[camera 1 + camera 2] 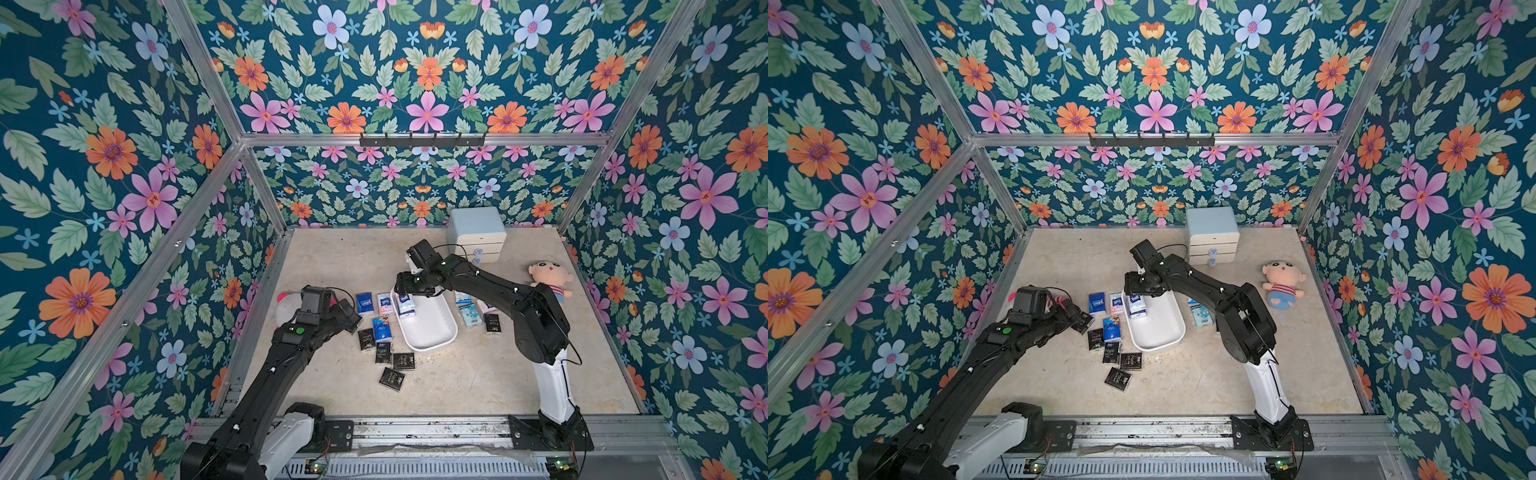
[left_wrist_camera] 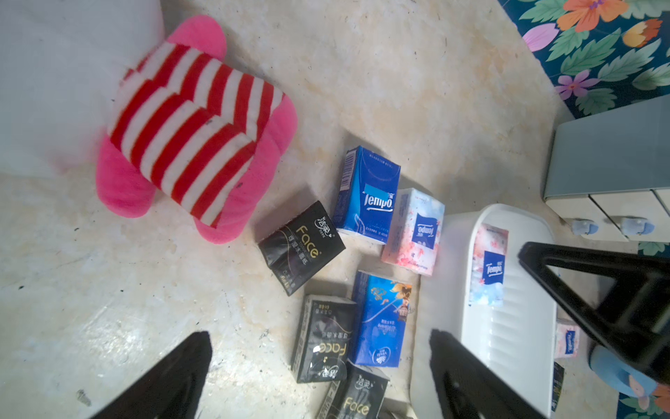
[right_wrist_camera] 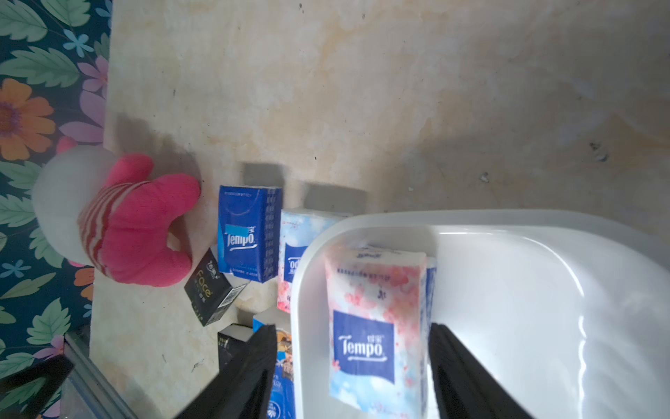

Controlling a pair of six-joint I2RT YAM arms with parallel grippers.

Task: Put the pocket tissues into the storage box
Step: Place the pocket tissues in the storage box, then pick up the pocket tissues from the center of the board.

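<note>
The white storage box (image 1: pixel 436 336) lies mid-table. My right gripper (image 1: pixel 405 291) hangs over its far end, open, its jaws on either side of a pink-and-blue Tempo packet (image 3: pixel 373 326) that leans inside the box (image 3: pixel 544 290); one finger is outside the box wall. More pocket tissues lie left of the box: a dark blue one (image 1: pixel 365 303), a pink one (image 1: pixel 383 302), a blue one (image 2: pixel 384 319) and several black ones (image 1: pixel 392 379). My left gripper (image 2: pixel 319 337) is wide open and empty above the black packets (image 2: pixel 322 341). More packets (image 1: pixel 467 311) lie right of the box.
A pale blue drawer cabinet (image 1: pixel 477 235) stands at the back. A plush doll (image 1: pixel 549 278) lies at the right wall. A pink doll with red-and-white stripes (image 2: pixel 195 127) lies left of the packets, close to my left gripper. Flowered walls enclose the table.
</note>
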